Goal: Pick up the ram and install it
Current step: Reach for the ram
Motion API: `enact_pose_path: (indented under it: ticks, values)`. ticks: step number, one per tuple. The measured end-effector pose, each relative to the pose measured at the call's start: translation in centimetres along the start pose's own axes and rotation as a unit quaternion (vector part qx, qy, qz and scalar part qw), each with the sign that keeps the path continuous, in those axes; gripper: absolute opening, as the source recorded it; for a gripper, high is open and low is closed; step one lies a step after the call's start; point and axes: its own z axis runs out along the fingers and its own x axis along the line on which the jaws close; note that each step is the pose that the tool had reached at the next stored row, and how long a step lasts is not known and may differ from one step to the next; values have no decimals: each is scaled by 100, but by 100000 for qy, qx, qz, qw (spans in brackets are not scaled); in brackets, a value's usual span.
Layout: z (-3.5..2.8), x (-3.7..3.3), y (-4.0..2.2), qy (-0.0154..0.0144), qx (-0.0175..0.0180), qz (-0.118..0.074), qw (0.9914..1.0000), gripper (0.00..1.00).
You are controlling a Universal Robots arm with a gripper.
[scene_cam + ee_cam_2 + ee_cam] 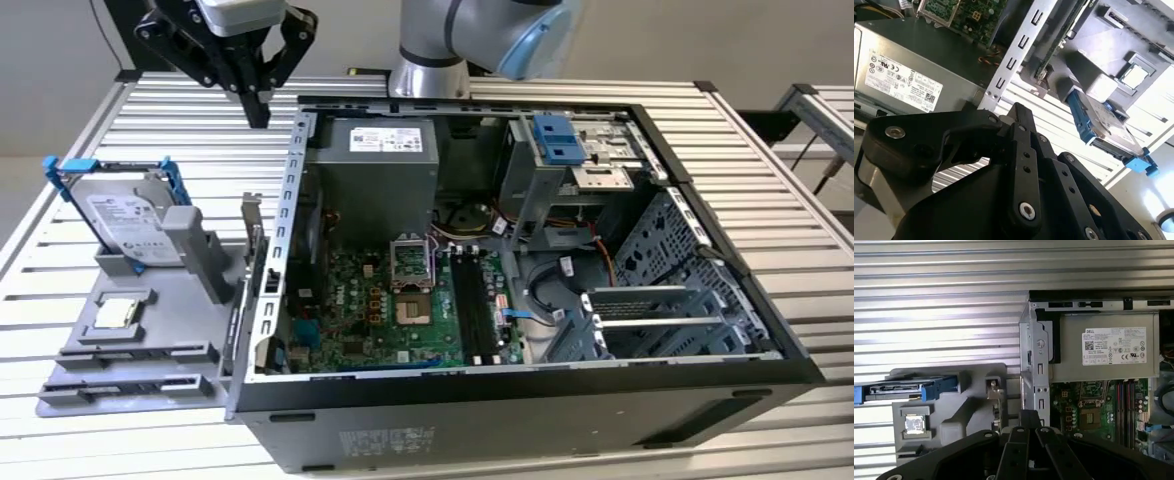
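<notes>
- The gripper [256, 107] hangs above the slatted tabletop [160, 110] near its far edge, just outside the back corner of the open computer case [534, 405]. Its fingers look drawn together with nothing between them.
- The ram [1060, 42] isn't picked up yet. It stands on edge in the grey holder tray [134, 388], just beside the case's outer wall and well apart from the gripper.
- From where I stand, this is the reach for the stick. I'd say the fingers need to part and turn to line up with its flat faces. They should then come straight down on the top edge near the middle, so it lifts without tipping.
- It's a tight spot, with the case's perforated wall on one side and the tray's grey post [203, 250] on the other.
- The blue-framed hard drive [127, 212] and the small square chip [118, 312] share the tray. Neither is the target.
- Inside the case, the black slots [470, 305] lie beside the processor socket.
</notes>
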Motion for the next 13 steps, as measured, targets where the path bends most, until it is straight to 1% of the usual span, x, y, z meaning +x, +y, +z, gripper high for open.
enact_pose_path:
  ticks: [4, 5, 6, 7, 10, 11, 13]
  values:
    - [-5, 90, -6, 75, -8, -286, 100000, 0]
    - [-5, 107, -7, 137, -8, -331, 99999, 0]
    - [-6, 117, -7, 306, -5, -396, 99999, 0]
    - [-7, 125, -8, 362, -7, -564, 99998, 0]
    - [-8, 154, -9, 415, -51, -1573, 99987, 0]
    - [-9, 172, -10, 424, -64, -1804, 99983, 0]
    - [-13, 231, -14, 436, -69, -1981, 99979, 0]
